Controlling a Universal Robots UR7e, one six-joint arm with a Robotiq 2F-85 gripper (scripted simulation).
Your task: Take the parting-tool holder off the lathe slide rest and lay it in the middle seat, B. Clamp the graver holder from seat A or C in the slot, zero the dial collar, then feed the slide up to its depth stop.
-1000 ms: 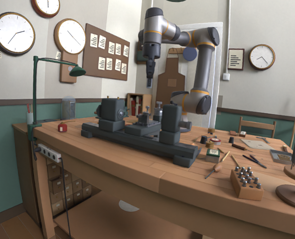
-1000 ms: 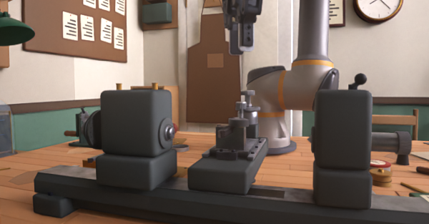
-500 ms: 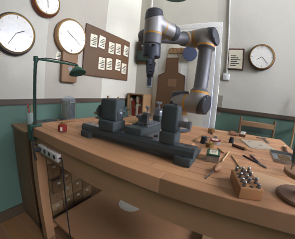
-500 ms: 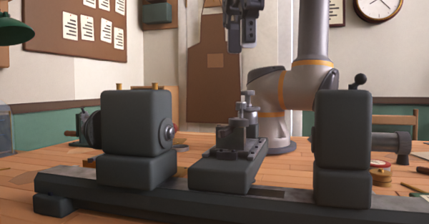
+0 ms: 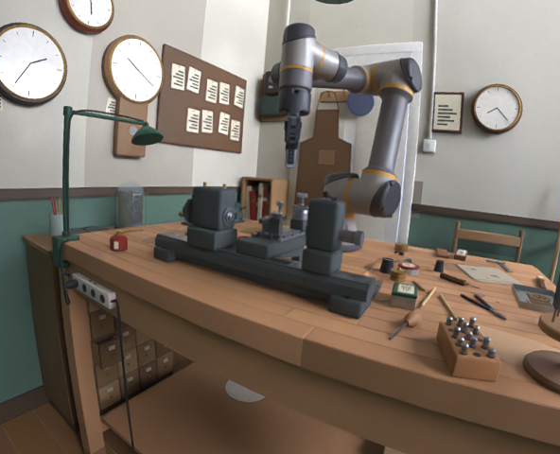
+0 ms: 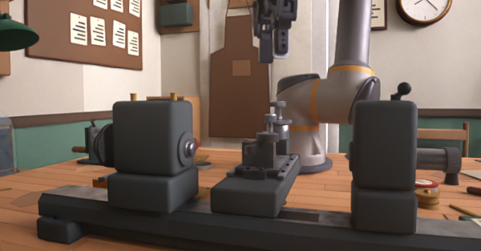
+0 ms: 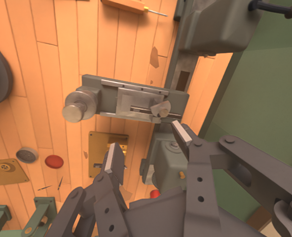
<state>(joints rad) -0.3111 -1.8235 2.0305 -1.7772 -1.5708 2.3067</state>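
Observation:
The slide rest sits on the lathe bed between headstock and tailstock, well below my gripper, which is open and holds nothing. A holder lies in the rest's slot under a clamp screw. The feed handwheel with its collar sticks out at the rest's far end. A brass tray lies on the bench beyond the lathe, partly hidden by my finger. Its seats are not clear to me.
Behind the lathe stand my arm's base and an apron on the wall. A red disc and a brass plate lie on the bench. Small tools are scattered right of the lathe.

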